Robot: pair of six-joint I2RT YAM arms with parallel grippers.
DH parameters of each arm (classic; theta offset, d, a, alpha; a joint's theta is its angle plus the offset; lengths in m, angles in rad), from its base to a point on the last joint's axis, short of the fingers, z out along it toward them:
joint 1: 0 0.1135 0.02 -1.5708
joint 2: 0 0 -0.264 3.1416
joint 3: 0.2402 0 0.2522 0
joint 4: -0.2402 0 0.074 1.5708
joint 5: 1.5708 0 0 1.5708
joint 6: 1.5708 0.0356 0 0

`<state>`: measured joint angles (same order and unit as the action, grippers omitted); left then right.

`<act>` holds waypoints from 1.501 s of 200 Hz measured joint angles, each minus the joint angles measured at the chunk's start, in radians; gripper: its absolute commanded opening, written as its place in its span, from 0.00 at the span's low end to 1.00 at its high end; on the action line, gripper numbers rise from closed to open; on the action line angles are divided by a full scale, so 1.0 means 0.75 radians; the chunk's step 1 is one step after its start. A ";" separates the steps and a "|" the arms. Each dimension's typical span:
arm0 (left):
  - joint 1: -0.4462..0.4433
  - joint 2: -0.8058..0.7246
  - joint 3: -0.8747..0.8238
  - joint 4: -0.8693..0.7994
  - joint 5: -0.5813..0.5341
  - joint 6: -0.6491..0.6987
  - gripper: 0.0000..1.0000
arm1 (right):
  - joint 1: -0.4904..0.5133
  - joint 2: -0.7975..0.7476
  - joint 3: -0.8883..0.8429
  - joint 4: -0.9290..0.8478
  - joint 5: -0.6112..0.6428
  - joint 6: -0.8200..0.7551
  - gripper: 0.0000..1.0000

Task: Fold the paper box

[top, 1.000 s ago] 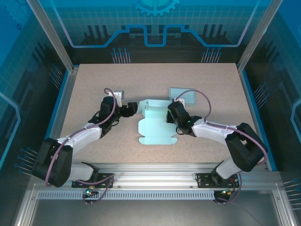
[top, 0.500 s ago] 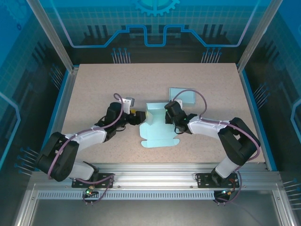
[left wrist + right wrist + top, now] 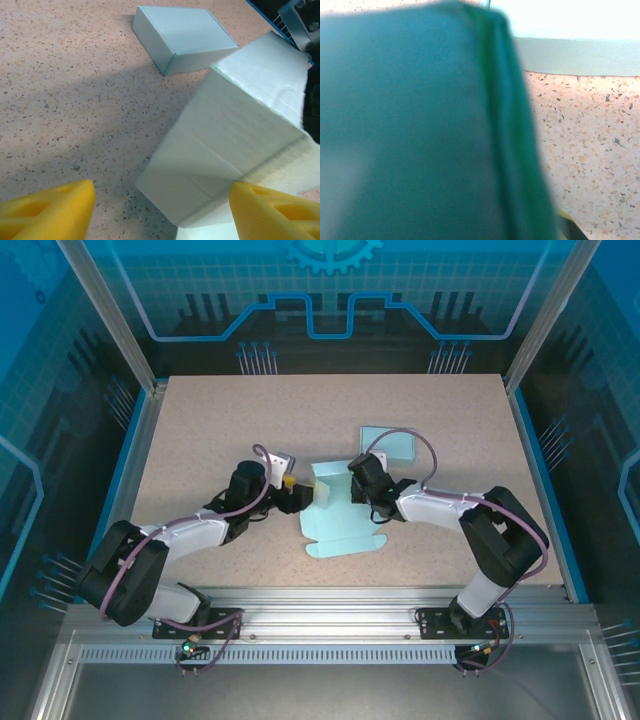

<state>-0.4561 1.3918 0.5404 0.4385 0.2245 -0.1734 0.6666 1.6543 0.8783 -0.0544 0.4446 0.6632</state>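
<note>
The left hand (image 3: 298, 494) stands open at the left edge of the paper box (image 3: 340, 525), yellow fingers (image 3: 50, 206) apart, holding nothing. The right hand (image 3: 348, 483) is pinched shut on the box's raised right wall. The pale blue-green box lies mid-worktop (image 3: 200, 420), half folded, with its near flap flat.

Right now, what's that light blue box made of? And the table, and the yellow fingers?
Box: thin card or stiff paper, matte pale blue, because it shows crisp fold creases and flat, thin panels. Table: a hard, speckled beige top with a dull finish, maybe stone-look laminate. Fingers: probably moulded plastic, smooth yellow with hollow pockets.
</note>
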 measured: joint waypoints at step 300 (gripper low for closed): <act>0.126 -0.324 0.005 -0.395 -0.489 0.081 0.79 | 0.001 0.029 0.025 0.053 -0.025 -0.012 0.00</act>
<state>-0.3614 1.1488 0.5442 0.1425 -0.1421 -0.1127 0.6670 1.6760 0.8970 -0.0143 0.4255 0.6540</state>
